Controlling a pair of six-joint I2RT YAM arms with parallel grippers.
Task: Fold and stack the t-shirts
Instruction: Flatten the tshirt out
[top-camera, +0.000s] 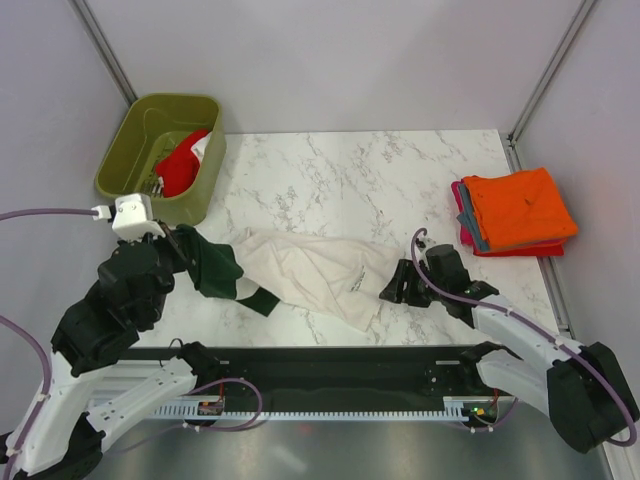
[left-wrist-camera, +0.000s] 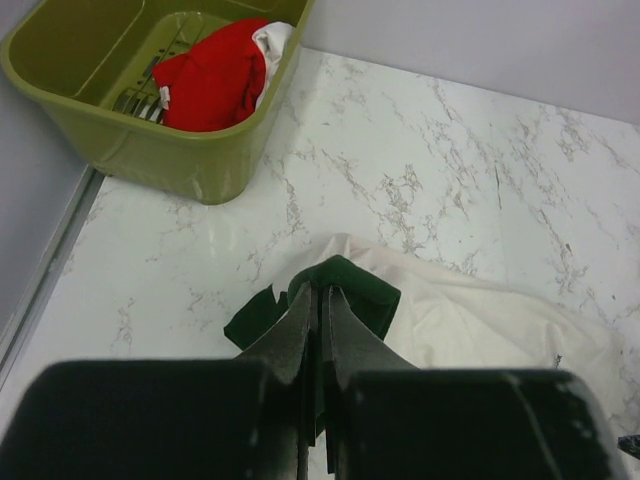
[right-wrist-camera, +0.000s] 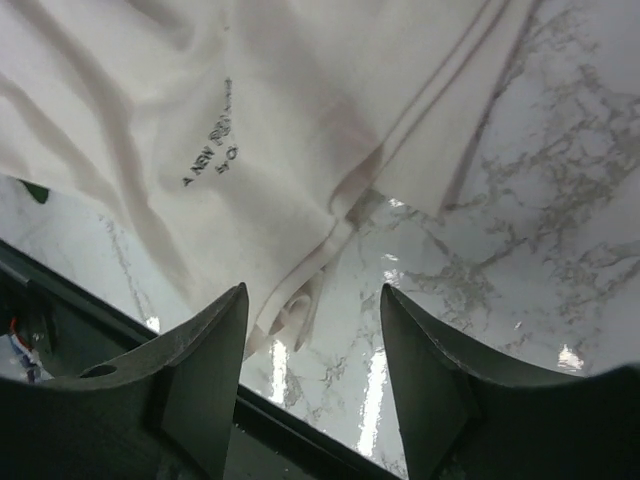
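Note:
A cream t-shirt (top-camera: 310, 268) with dark green sleeves lies spread across the middle of the marble table. My left gripper (top-camera: 188, 243) (left-wrist-camera: 322, 292) is shut on its dark green sleeve (left-wrist-camera: 368, 296), which is pinched between the fingers and lifted high. My right gripper (top-camera: 392, 287) (right-wrist-camera: 312, 292) hovers open at the shirt's right end. The cream hem (right-wrist-camera: 300, 290) lies just inside its left finger, not gripped. Small black print (right-wrist-camera: 212, 145) shows on the cloth. A folded stack with an orange t-shirt (top-camera: 518, 207) on top sits at the right. A red t-shirt (top-camera: 180, 165) (left-wrist-camera: 215, 85) lies in the bin.
The olive-green plastic bin (top-camera: 130, 150) (left-wrist-camera: 150, 150) stands at the back left, close to my left arm. The dark base rail (top-camera: 330, 365) runs along the near table edge under the right gripper. Grey walls enclose the table.

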